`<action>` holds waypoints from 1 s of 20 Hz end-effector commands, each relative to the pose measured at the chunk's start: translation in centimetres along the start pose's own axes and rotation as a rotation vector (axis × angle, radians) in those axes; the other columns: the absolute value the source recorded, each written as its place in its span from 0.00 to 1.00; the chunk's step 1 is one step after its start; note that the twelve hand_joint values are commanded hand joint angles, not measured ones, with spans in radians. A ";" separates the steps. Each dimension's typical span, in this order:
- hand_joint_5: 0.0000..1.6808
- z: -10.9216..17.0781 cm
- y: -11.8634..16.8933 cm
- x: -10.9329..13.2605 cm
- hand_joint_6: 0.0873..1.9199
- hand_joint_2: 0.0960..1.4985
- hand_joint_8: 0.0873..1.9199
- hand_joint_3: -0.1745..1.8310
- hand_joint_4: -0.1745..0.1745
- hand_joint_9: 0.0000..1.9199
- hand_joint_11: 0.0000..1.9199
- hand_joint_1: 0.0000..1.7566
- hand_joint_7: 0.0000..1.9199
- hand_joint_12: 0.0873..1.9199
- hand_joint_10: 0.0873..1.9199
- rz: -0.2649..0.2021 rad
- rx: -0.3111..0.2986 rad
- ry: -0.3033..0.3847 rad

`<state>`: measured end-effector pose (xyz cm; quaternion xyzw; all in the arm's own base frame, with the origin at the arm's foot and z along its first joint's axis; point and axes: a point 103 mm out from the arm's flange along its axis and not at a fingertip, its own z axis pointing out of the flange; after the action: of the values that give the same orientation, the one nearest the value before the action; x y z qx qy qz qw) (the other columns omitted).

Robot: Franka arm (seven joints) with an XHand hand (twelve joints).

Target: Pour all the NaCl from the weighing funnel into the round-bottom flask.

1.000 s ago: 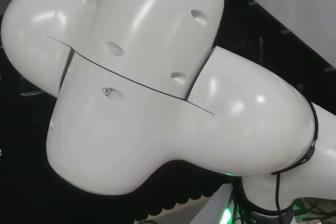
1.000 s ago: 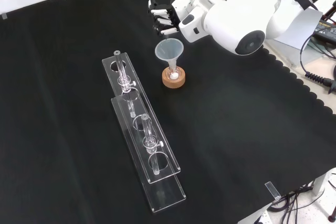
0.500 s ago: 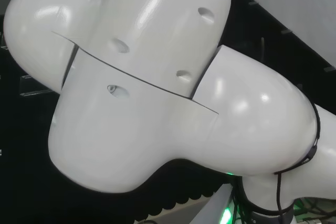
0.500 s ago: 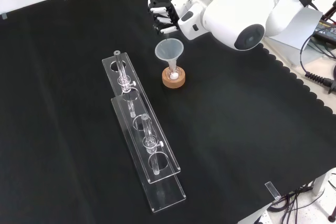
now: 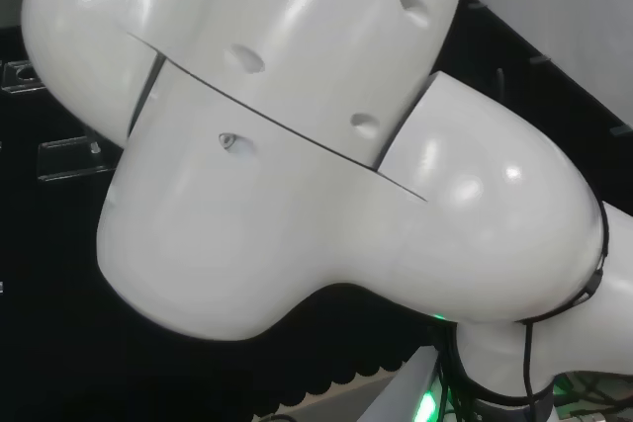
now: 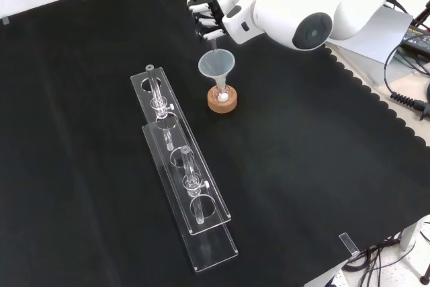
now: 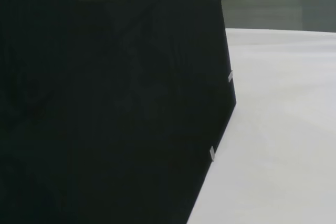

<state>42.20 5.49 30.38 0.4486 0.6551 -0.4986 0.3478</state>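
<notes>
One cork ring point(image 6: 222, 101) serves as the landmark on the bench point(image 6: 80, 186), which is covered in black cloth. In the front view a small round-bottom flask point(image 6: 221, 95) sits in that ring, with white powder showing in its bulb. A clear conical funnel point(image 6: 216, 66) stands upright in the neck of the flask, its wide mouth directly above the ring.

Above the ring in the front view, farther up the frame, hangs the robot hand point(image 6: 209, 15). Its black and white fingers point(image 6: 199, 22) are curled, and a thin pale stem points down from them toward the mouth of the funnel, its tip just above the rim. That stem looks like the spout of the weighing funnel point(image 6: 213, 42), so the robot hand appears to be grasping it, though the rest of the piece is too clear and small to make out. The white arm link point(image 6: 295, 8) with its round grey cap lies to the right of the ring and higher in the frame.

To the left of the ring and below it in the front view, two long clear racks point(image 6: 181, 179) lie parallel, mostly overlapping, with slim glass pieces resting on them.

In the head view, the arm's white links point(image 5: 297, 145) stand in the foreground, with the ends of clear racks at the left edge.
</notes>
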 end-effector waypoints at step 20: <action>0.63 3.7 -0.8 -2.5 0.45 0.64 0.18 0.18 1.00 0.70 0.50 0.59 0.62 0.46 0.00 0.021 -0.095 0.512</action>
<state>42.24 1.90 32.22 0.5332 0.7108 -0.3868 0.2468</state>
